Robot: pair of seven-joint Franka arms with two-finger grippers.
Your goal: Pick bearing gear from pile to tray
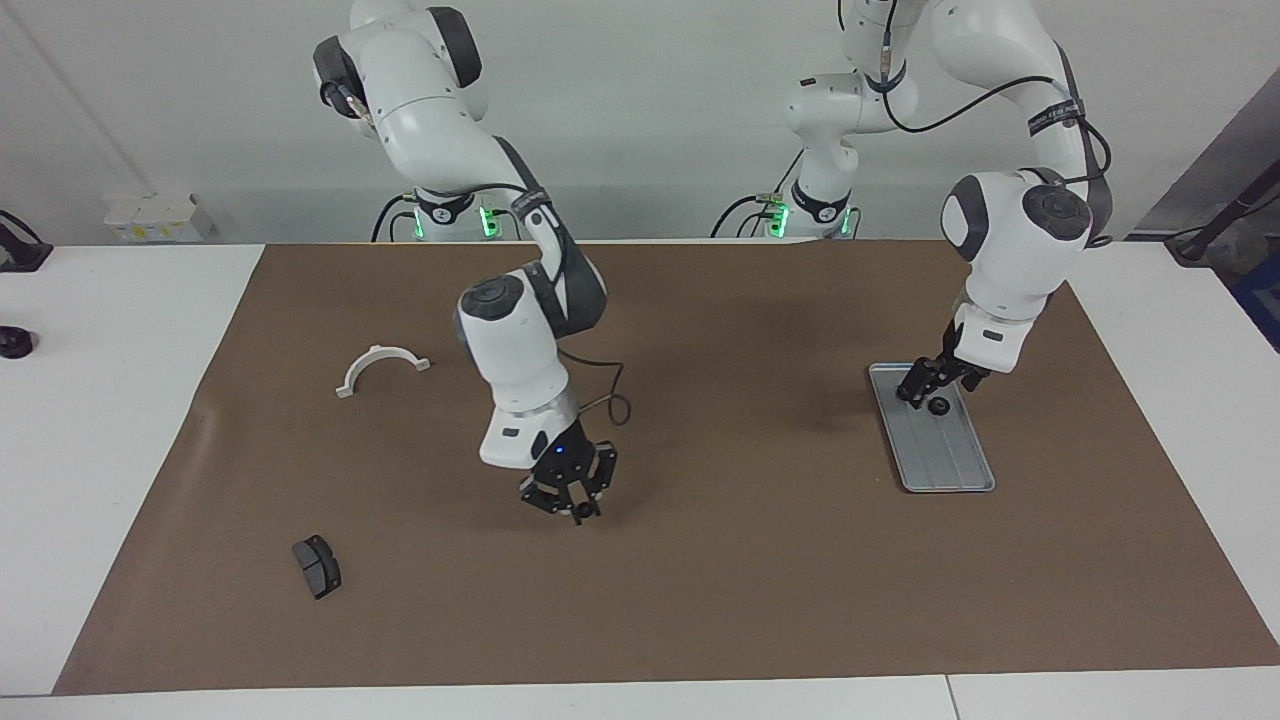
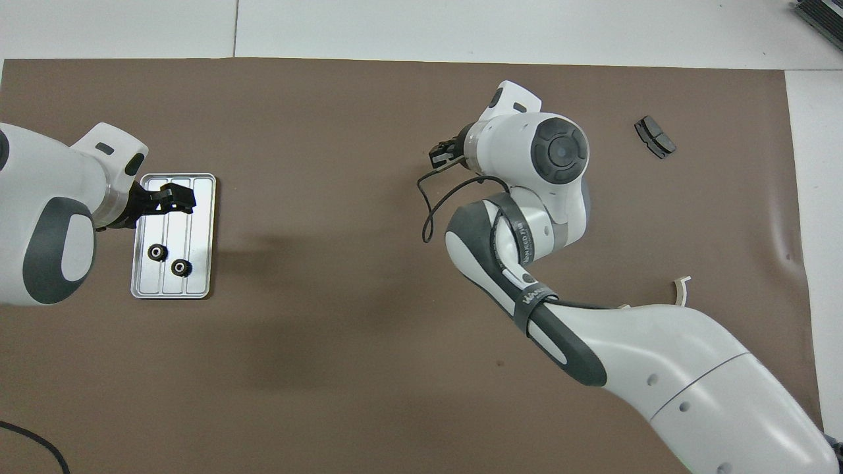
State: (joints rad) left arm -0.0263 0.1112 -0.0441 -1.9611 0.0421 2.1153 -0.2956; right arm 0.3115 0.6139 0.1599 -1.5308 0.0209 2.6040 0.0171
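Two bearing gears (image 2: 157, 252) are being carried by the tray (image 2: 201, 187), at six o'clock overhead from the spread left gripper (image 2: 172, 199), while the right gripper (image 1: 577, 512), partly open, is being held over the brown mat (image 2: 329, 131), the tray at its nine o'clock.

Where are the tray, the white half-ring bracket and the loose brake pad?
tray (image 2: 203, 230): overhead view, bare groove beside its rim.
white half-ring bracket (image 1: 381, 355): facing view, top of the arch.
brake pad (image 1: 317, 567): facing view, middle of its dark face.
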